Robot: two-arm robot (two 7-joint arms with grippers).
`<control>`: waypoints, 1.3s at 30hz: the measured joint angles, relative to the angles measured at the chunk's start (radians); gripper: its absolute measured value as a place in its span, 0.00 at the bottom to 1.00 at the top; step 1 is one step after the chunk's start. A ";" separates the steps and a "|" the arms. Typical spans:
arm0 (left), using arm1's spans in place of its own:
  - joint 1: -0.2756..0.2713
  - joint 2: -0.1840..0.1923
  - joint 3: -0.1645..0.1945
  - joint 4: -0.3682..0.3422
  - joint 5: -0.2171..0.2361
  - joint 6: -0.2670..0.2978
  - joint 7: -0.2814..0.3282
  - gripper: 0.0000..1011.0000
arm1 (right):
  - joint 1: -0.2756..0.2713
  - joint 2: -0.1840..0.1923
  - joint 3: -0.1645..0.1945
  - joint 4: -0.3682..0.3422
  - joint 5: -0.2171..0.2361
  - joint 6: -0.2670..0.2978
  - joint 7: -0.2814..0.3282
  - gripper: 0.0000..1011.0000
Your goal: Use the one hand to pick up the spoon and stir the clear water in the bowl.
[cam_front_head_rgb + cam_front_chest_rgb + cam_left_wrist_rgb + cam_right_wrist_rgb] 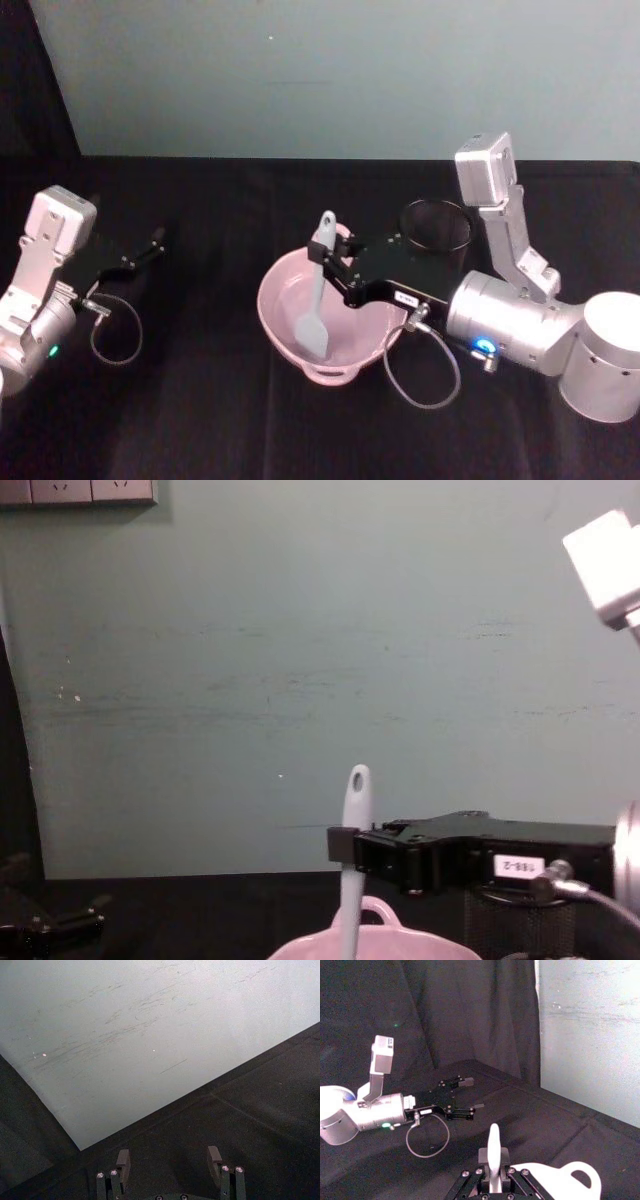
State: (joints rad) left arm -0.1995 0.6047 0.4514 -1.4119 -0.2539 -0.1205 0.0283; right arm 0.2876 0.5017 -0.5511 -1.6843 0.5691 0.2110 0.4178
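right tool [330, 253] holding the spoon [317, 305] in the pink bowl [275, 300]
the tool is closed on the spoon's handle just below its holed end, and the tilted blade sits down inside the bowl on the black worktop [200, 400]. a black mesh cup [436, 226] stands just behind. the left tool [150, 246] rests well apart at the left, fingers spread wide.

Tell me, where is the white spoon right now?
In the head view, the spoon stands nearly upright at the middle, blade down inside the pink bowl, held by the fingers of the right gripper, black mesh cup behind.
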 joint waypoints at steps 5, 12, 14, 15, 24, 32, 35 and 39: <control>0.000 0.000 0.000 0.000 0.000 0.000 0.000 1.00 | 0.012 -0.045 -0.008 0.034 -0.024 -0.005 -0.020 0.11; 0.000 0.000 0.000 0.000 0.000 0.000 0.000 1.00 | 0.029 -0.137 -0.003 0.110 -0.072 -0.032 -0.093 0.11; 0.000 0.000 0.000 0.000 0.000 0.000 0.000 1.00 | 0.033 -0.153 0.000 0.127 -0.082 -0.041 -0.106 0.11; 0.000 0.000 0.000 0.000 0.000 0.000 0.000 1.00 | 0.038 -0.167 0.003 0.141 -0.092 -0.050 -0.118 0.11; 0.000 0.000 0.000 0.000 0.000 0.000 0.000 1.00 | 0.051 -0.200 0.035 0.197 -0.141 -0.089 -0.162 0.11; 0.000 0.000 0.000 0.000 0.000 0.000 0.000 1.00 | 0.041 -0.188 0.072 0.201 -0.170 -0.116 -0.167 0.11; 0.000 0.000 0.000 0.000 0.000 0.000 0.000 1.00 | 0.026 -0.173 0.086 0.183 -0.173 -0.120 -0.156 0.11; 0.000 0.000 0.000 0.000 0.000 0.000 0.000 1.00 | 0.001 -0.149 0.103 0.145 -0.167 -0.107 -0.129 0.11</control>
State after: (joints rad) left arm -0.1995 0.6047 0.4514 -1.4120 -0.2539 -0.1205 0.0283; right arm 0.2882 0.3530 -0.4476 -1.5396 0.4018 0.1042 0.2890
